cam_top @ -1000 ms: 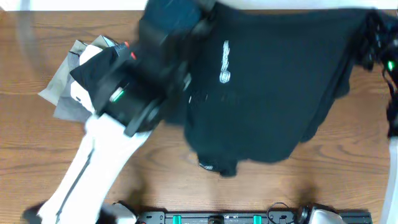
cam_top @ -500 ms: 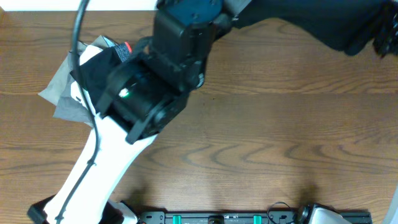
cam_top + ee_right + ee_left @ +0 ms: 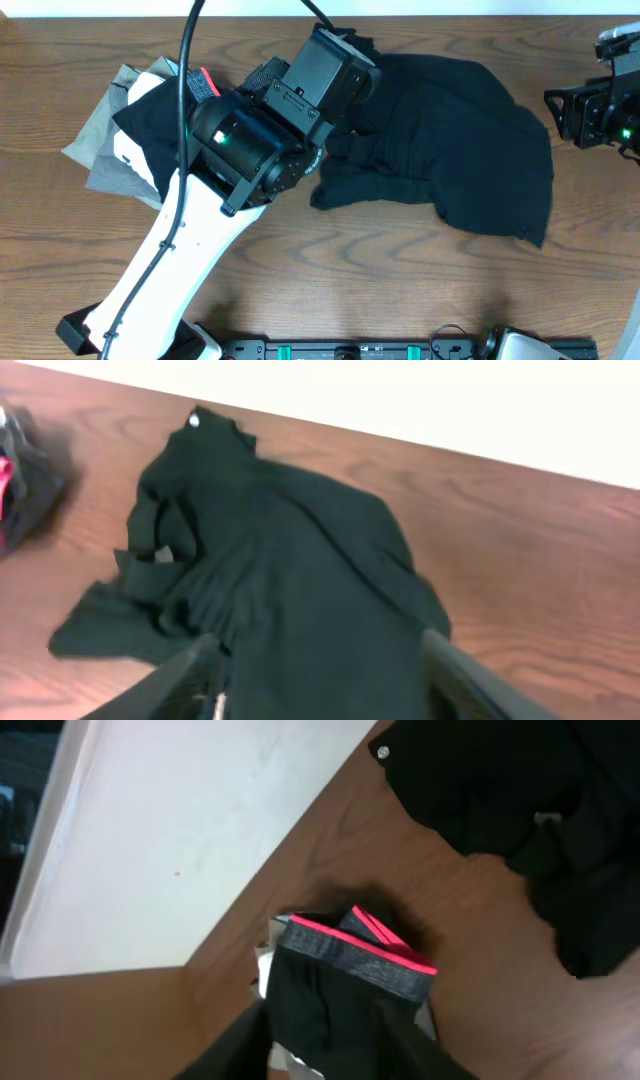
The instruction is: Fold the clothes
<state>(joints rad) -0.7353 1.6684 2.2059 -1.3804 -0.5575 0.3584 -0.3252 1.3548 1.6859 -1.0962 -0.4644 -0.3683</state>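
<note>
The clothes, a black shirt (image 3: 460,140), lie loose and rumpled on the wooden table, right of centre. In the right wrist view the shirt (image 3: 300,560) spreads below my right gripper (image 3: 320,675), which is open with its fingers wide apart above the cloth and nothing between them. A small round white logo (image 3: 194,420) shows at the shirt's far end. My left gripper (image 3: 335,1055) is open over the pile at the left, its dark fingers apart and empty. The shirt (image 3: 500,780) lies beyond it at upper right. The left arm (image 3: 250,140) hides the shirt's left edge from overhead.
A pile of other garments (image 3: 130,130) sits at the table's left; on top lies a black piece with a grey and pink waistband (image 3: 360,955). A white wall (image 3: 180,830) runs along the table's far edge. The right arm's wrist (image 3: 595,105) is at the right edge.
The shirt was held up and spread between both grippers, then swung toward the back. Both grippers have opened and let go, and it now lies crumpled on the table.
</note>
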